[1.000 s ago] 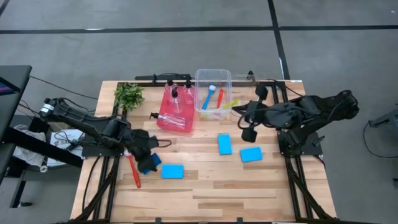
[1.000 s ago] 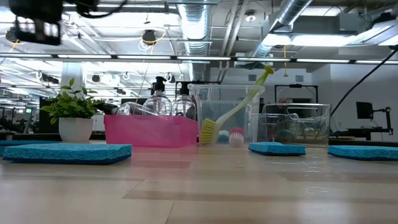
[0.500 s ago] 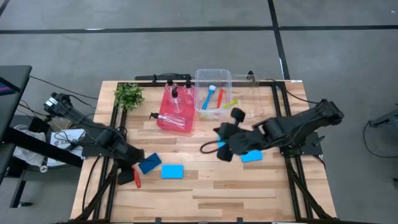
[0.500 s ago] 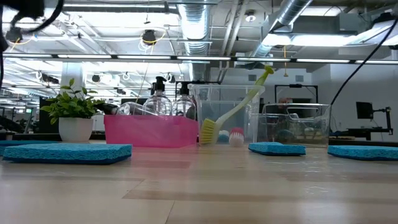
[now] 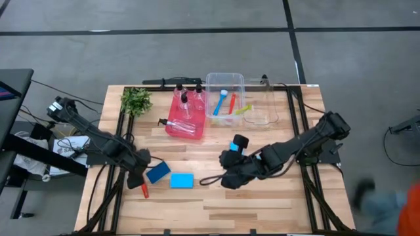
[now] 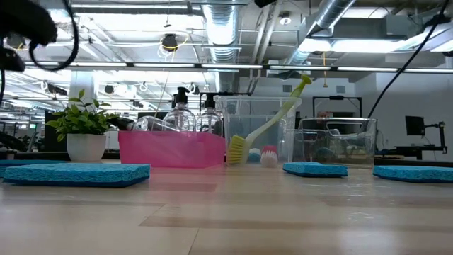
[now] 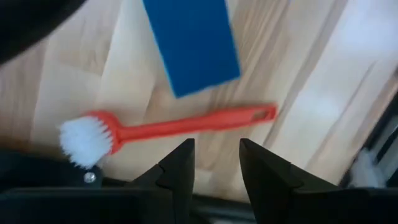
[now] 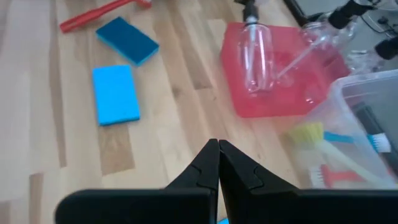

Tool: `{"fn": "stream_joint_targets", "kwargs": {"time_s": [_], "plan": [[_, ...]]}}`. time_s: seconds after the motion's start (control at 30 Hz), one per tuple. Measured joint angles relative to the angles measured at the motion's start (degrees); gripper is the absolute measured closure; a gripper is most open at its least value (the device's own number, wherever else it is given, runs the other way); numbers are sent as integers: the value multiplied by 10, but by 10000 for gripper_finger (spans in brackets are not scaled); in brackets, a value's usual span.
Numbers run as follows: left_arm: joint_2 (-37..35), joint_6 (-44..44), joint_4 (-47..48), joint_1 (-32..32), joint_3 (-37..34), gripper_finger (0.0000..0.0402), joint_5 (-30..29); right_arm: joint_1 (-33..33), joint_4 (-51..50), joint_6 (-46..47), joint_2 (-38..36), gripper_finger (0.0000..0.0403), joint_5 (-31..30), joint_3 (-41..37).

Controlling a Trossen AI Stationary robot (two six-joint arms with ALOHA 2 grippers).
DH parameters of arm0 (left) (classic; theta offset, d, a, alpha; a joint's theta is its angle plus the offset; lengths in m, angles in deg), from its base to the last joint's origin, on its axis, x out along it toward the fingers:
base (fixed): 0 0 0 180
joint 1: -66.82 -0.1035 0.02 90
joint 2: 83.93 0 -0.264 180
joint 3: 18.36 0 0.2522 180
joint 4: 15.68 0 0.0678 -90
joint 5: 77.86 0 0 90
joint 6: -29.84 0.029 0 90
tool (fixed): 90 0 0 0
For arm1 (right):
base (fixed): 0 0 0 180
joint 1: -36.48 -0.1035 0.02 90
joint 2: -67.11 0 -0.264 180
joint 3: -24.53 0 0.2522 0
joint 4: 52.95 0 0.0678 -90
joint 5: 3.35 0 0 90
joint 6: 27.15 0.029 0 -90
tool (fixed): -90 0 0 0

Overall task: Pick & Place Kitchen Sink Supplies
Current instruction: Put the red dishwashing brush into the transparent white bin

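Left pincer (image 7: 214, 163) part-open above red brush (image 7: 168, 127); right pincer (image 8: 217, 163) closed, empty, mid-table

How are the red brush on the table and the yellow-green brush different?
The red brush lies flat on the bare wood beside a blue sponge; the yellow-green brush leans tilted in the clear bin, bristles down. The red one has white bristles, the other yellow-green. Both are slim and long-handled.

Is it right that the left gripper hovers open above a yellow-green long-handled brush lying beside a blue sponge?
Not quite: the long-handled brush is red, not yellow-green, as the left wrist view shows. The left gripper does hover open above it, beside the blue rectangular sponge.
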Motion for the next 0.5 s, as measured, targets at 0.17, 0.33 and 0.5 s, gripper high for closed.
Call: {"fn": "stream_joint_targets", "kwargs": {"time_s": [0.17,0.33,0.5], "plan": [[0,53,-4,33,-51,275,27,-12,0,0,-1,402,-1,0],[0,95,-35,63,-92,275,-9,-18,0,0,-3,402,-1,0],[1,127,-89,74,-113,275,-57,-18,0,0,-3,402,-2,0]]}}
